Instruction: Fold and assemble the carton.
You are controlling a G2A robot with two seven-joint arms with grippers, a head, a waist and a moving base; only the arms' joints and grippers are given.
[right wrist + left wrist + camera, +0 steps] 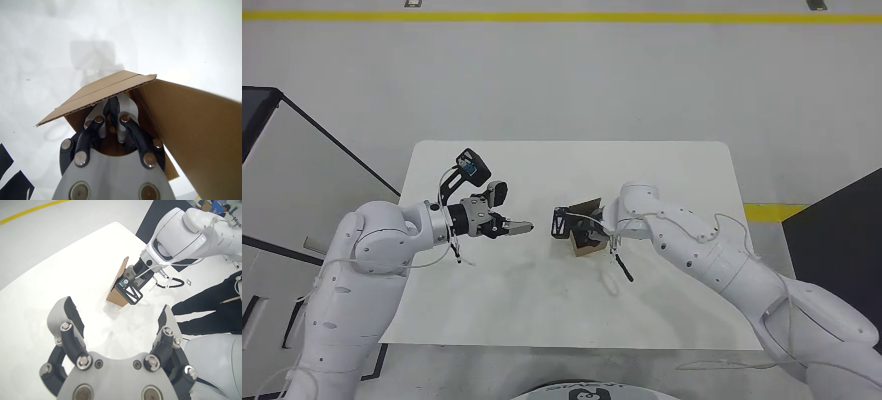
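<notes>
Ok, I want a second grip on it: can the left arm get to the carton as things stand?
Probably yes: the left gripper is open and points at the carton, only table between them. The right gripper, inside the carton, crowds one side.

One brown carton (589,251) is standing just right of centre in the top view, on the one white table (662,170). Two arms are hanging over that table, each carrying one two-fingered gripper: the left gripper (526,228) left of centre, the right gripper (113,108) at the carton. Two yellow floor stripes (542,16) are showing, one along the top edge and one short at the right.
</notes>
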